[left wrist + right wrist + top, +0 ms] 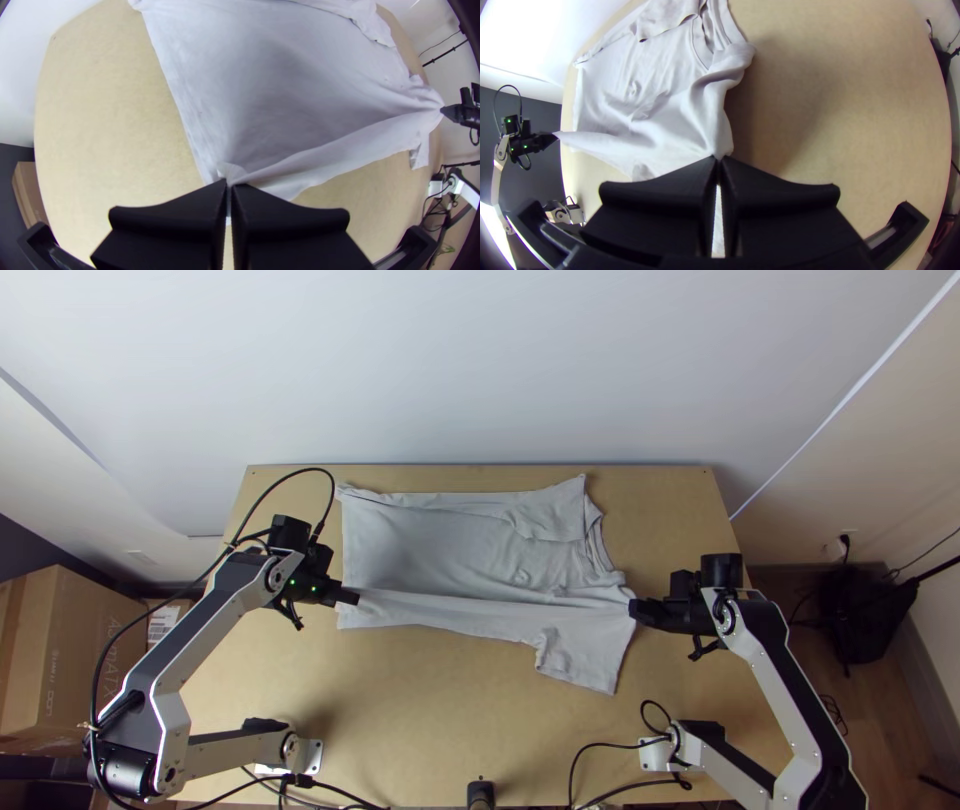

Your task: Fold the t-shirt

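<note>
The light grey t-shirt (430, 545) lies across the table, collar toward the right, its far sleeve folded in over the body. In the top view my left gripper (350, 597) is at the hem end of the near side, and my right gripper (636, 610) is at the shoulder end. A taut ridge of cloth runs between them, with the near sleeve hanging toward the table's near edge. In the left wrist view my left gripper (230, 184) is shut on bunched hem cloth. My right gripper (719, 159) pinches the shoulder cloth in the right wrist view.
The wooden table (430, 700) shows bare wood in front of the shirt and at both sides. A wall stands behind it. Cardboard boxes (70, 650) are at the left, a black bag (865, 615) on the floor at the right. Cables lie near the arm bases.
</note>
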`<state>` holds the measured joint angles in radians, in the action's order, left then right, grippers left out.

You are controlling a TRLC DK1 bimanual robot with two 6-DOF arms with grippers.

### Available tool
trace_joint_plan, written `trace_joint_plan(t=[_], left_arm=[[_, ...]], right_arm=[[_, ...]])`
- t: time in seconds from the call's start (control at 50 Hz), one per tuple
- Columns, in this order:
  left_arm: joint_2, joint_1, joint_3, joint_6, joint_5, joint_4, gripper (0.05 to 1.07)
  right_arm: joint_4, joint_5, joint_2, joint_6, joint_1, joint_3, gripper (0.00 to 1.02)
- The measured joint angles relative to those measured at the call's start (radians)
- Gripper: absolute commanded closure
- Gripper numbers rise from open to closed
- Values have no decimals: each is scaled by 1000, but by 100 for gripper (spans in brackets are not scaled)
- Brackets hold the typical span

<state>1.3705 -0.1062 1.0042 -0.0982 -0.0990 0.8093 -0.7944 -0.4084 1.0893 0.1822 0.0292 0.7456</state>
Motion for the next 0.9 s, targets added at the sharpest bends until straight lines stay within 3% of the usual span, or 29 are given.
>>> trace_joint_plan(t=[0.38,0.42,0.44,0.52,0.54,0.9], left_arm=[[13,-1,6,77,-21,-74,104],[29,-1,6,81,-22,-88,93],[40,-1,6,85,-21,-97,81],[79,-1,6,101,-21,-123,13],[86,-1,6,108,-21,-132,9],[71,74,62,192,-48,-186,11]], right_arm=[[2,0,-2,8,-48,20,100],[2,0,-2,8,-53,20,100],[1,0,-2,8,-55,20,100],[2,0,-2,8,-60,20,100],[2,0,-2,8,-61,20,100],[23,2,-15,53,-136,-23,100]])
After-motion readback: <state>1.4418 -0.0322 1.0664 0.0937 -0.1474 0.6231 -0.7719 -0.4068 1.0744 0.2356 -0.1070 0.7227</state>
